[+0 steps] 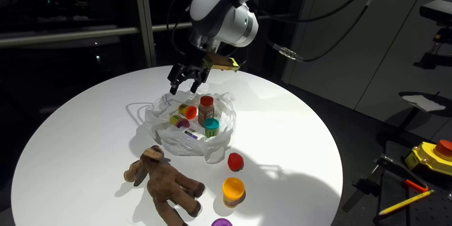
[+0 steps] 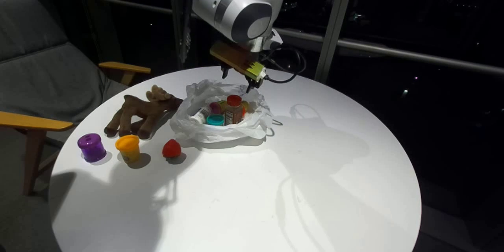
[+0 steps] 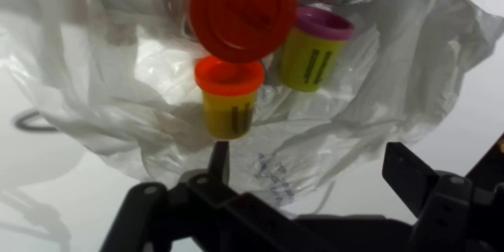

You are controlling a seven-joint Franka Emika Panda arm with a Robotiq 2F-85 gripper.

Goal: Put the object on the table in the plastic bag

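The plastic bag (image 1: 176, 146) lies wide open on the white table (image 1: 289, 141). Inside it are a red-lidded jar (image 1: 206, 111), a white bottle (image 1: 193, 134) and tubs with orange (image 3: 230, 76), purple (image 3: 325, 23) and teal (image 1: 211, 124) lids. On the table outside the bag are a brown plush animal (image 1: 166, 183), a small red object (image 2: 171, 149), an orange-lidded tub (image 2: 128, 148) and a purple container (image 2: 91, 148). My gripper (image 3: 307, 147) stands open over the bag's far rim, its jaws spread wide with nothing between them. The bag's printed film shows below them.
A grey chair (image 2: 39, 47) with wooden armrests stands close to the table's edge. Past another side, a dark stand holds a yellow box with a red button (image 1: 432, 157) and a pencil (image 1: 406, 202). Dark windows with a metal rail (image 1: 70, 37) lie behind the table.
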